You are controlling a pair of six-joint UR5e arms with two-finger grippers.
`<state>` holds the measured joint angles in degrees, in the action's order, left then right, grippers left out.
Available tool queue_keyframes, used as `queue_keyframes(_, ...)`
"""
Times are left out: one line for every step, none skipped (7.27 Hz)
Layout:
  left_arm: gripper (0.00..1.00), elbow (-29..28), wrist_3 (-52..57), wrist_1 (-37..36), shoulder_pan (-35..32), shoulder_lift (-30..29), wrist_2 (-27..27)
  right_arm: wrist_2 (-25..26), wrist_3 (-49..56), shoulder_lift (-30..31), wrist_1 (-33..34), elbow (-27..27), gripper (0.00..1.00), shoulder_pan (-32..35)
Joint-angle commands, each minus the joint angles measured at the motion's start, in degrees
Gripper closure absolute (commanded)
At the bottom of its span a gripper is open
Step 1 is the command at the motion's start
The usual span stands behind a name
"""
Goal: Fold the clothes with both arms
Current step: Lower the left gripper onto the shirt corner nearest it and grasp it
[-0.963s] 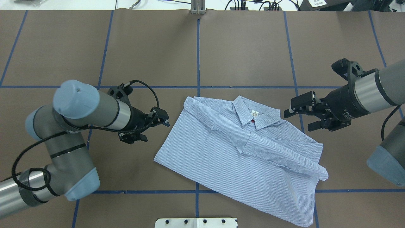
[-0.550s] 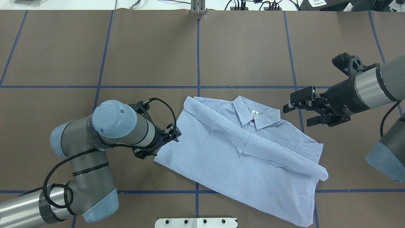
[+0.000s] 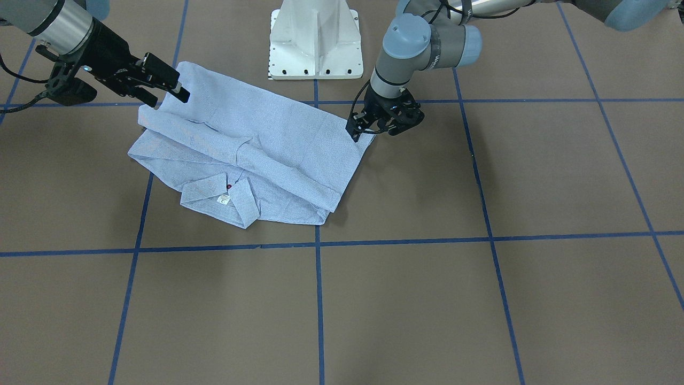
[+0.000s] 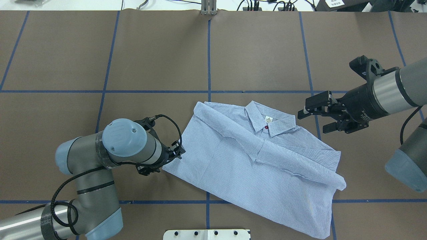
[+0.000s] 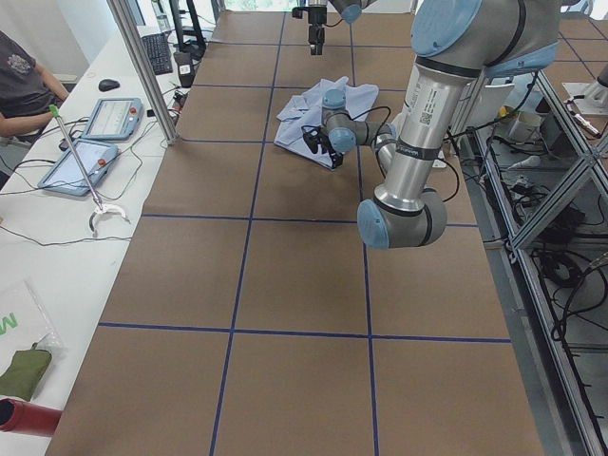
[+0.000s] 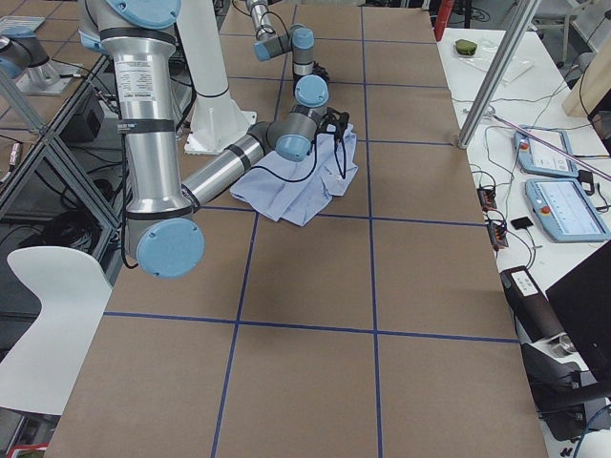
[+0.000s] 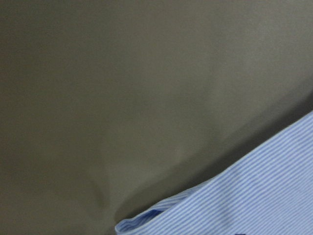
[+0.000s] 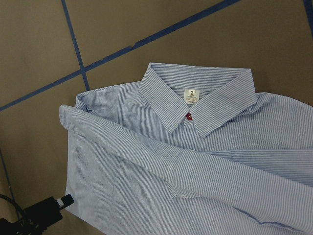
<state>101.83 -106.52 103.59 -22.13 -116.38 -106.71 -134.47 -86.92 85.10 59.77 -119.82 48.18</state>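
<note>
The left claw (image 4: 178,154) sits low against the shirt's (image 4: 233,176) side edge, near a hem corner. Whether it is spread or pinching cloth cannot be told. The right claw (image 4: 315,120) hovers spread beside the collar (image 4: 277,125), holding nothing. The shirt lies flat, front up, mid-table (image 4: 260,53), with sleeves (image 4: 300,165) laid across the chest — that part looks done. The body is not yet doubled over — that fold seems to remain.

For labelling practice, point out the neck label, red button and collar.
neck label (image 8: 192,94): right wrist view, tag centre.
red button (image 8: 188,116): right wrist view, button face.
collar (image 8: 164,95): right wrist view, striped flap.
</note>
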Motion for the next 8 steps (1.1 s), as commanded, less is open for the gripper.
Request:
queue_keyframes(0.21,-0.1,-0.2,-1.3,1.5,0.2,0.0,0.0,0.0,0.1,0.1,0.1,0.0,-0.2)
queue_keyframes(0.28,-0.1,-0.8,-1.3,1.6,0.2,0.0,0.0,0.0,0.1,0.0,0.1,0.0,-0.2)
queue_keyframes(0.38,-0.1,-0.9,-1.3,1.6,0.2,0.0,0.0,0.0,0.1,0.0,0.1,0.0,-0.2)
queue_keyframes(0.5,-0.4,-1.0,-1.3,1.7,0.2,0.0,0.0,0.0,0.1,0.0,0.1,0.0,-0.2)
queue_keyframes(0.57,-0.3,-1.0,-1.3,1.6,0.0,0.0,0.0,0.0,0.1,0.1,0.1,0.0,-0.1)
queue_keyframes(0.58,-0.3,-1.0,-1.3,1.6,-0.2,0.0,0.0,0.0,0.1,0.1,0.1,0.0,0.0)
queue_keyframes(0.58,-0.2,-0.9,-1.3,1.6,-0.2,0.0,0.0,0.0,0.1,0.1,0.1,0.0,0.0)
queue_keyframes(0.63,-0.3,-1.0,-1.3,1.5,-0.2,0.0,0.0,0.0,0.1,0.1,0.1,0.0,0.0)
